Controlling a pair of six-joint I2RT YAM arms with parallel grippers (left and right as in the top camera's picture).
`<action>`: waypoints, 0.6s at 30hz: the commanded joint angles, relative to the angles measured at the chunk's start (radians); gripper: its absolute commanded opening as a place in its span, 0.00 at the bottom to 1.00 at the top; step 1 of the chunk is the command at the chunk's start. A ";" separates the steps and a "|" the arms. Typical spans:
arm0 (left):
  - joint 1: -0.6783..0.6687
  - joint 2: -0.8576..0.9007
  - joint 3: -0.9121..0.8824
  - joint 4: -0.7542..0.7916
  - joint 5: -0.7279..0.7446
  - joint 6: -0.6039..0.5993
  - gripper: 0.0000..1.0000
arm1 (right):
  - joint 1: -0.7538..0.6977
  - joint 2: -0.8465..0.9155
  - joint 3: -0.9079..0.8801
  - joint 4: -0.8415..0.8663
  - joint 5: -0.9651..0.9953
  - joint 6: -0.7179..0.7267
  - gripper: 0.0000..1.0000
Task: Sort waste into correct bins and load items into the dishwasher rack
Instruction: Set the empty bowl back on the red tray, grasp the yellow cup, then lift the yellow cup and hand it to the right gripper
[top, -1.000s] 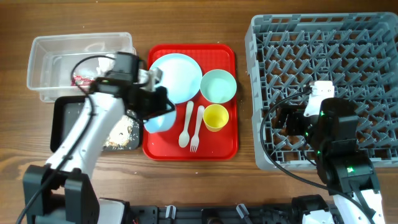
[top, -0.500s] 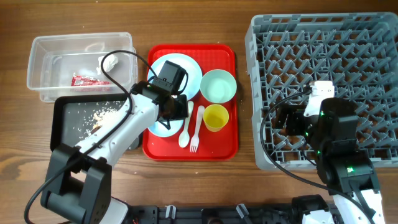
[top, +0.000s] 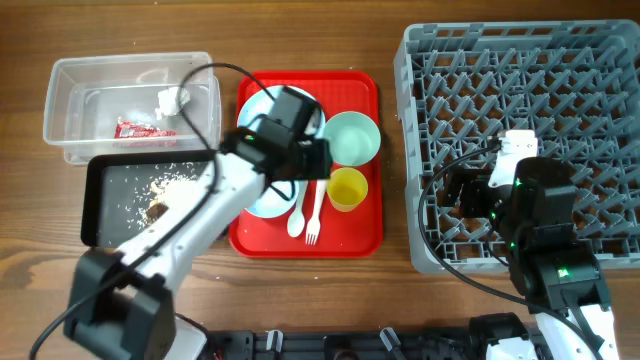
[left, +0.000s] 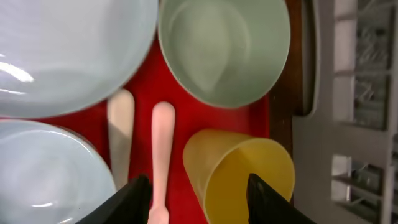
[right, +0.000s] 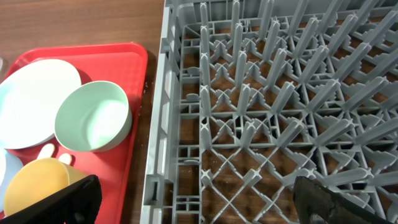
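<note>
While the left pincer (left: 199, 199) hangs half open and empty over the cup (left: 239, 171) at the red tray's (top: 355, 240) right side, the fork (left: 163, 155) handle lies just beside the cup. A closing finger could snag the fork or tip the cup. Right pincer (right: 202, 199), wide open, hovers over the rack (right: 267, 93), right of the tray.

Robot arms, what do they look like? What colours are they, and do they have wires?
The left arm has long white tube-shaped parts with black joints, and a thin black cable loops above it. The right arm is mostly black, with a white block near its end and small green lights. The left gripper and right gripper each have two black fingers.
</note>
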 joint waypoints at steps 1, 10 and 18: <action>-0.058 0.088 0.004 -0.032 -0.029 0.008 0.49 | -0.001 0.000 0.019 0.000 0.013 0.003 1.00; -0.077 0.158 0.005 -0.005 -0.079 0.007 0.04 | -0.002 0.000 0.019 -0.006 0.013 0.003 1.00; 0.095 -0.002 0.008 0.034 0.311 0.008 0.04 | -0.002 0.010 0.019 0.091 -0.111 -0.005 1.00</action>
